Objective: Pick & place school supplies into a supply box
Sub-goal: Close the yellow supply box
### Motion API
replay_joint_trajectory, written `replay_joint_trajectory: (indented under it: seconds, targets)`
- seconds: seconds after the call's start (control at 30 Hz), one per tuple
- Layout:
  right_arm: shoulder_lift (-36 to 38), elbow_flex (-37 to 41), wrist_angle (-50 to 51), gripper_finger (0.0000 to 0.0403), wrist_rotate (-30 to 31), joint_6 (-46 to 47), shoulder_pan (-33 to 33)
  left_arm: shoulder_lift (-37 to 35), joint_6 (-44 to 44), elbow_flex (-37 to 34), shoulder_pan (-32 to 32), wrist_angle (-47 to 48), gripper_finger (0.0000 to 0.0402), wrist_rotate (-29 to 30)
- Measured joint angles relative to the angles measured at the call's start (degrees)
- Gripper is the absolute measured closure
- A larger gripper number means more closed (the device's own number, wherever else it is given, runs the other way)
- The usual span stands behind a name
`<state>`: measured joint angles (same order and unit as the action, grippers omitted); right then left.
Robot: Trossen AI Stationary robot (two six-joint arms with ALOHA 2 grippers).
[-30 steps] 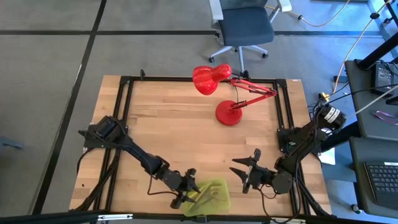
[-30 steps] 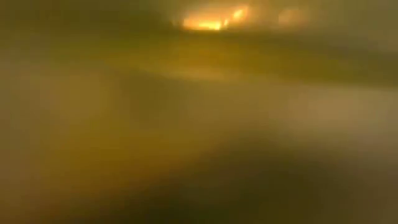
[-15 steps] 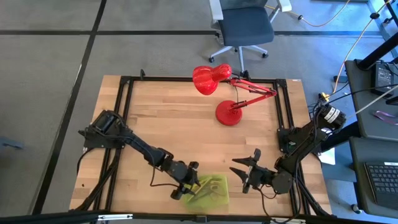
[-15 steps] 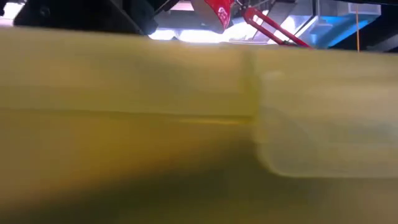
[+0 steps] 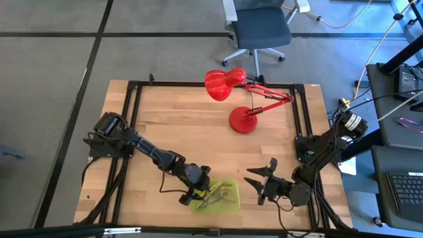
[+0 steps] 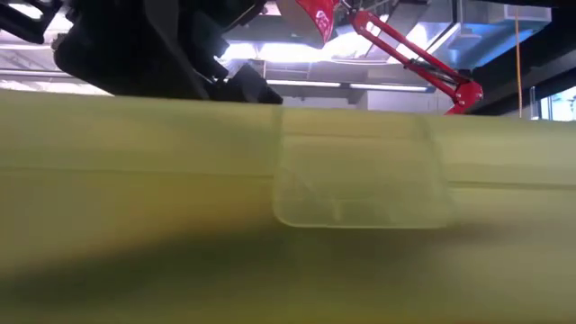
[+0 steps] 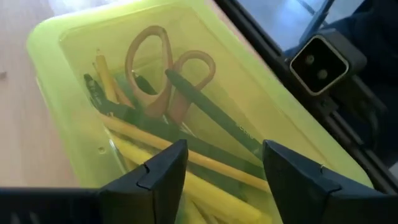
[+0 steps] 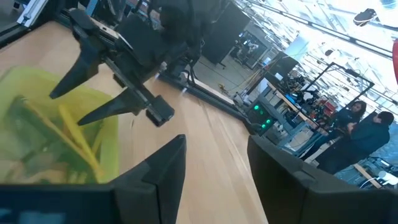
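The translucent yellow-green supply box (image 5: pixel 215 196) lies at the table's near edge, holding pencils (image 7: pixel 186 158) and scissors (image 7: pixel 163 68).

Translucent yellow-green supply box (image 7: pixel 65 37) holds yellow pencils (image 7: pixel 186 158) (scissors (image 7: pixel 165 68) look orange-tan); lamp (image 5: pixel 231 89) red.

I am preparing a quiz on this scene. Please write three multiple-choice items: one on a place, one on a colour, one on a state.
1. Where does the supply box lie?
A. beside the lamp
B. at the table's near edge, between the two grippers
C. on the chair

2. What colour is the desk lamp?
A. red
B. blue
C. white

3. How is the left gripper?
A. shut on a pencil
B. open over the box
C. out of view

Key: 1 B, the high view shows it there; 2 A, its shade and base are red; 3 B, the left wrist view shows empty spread fingers above the pencils.
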<state>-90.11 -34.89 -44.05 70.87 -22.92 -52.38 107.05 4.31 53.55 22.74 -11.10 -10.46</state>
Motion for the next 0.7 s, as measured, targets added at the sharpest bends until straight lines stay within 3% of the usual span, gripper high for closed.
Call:
replay_joint_trajectory:
  seconds: [0.7]
  targets:
    - [0.0,0.0,0.8,0.0226,0.0,0.0,0.0,-5.7,-9.4,-0.4,-3.1,9.4,0.0198,0.9]
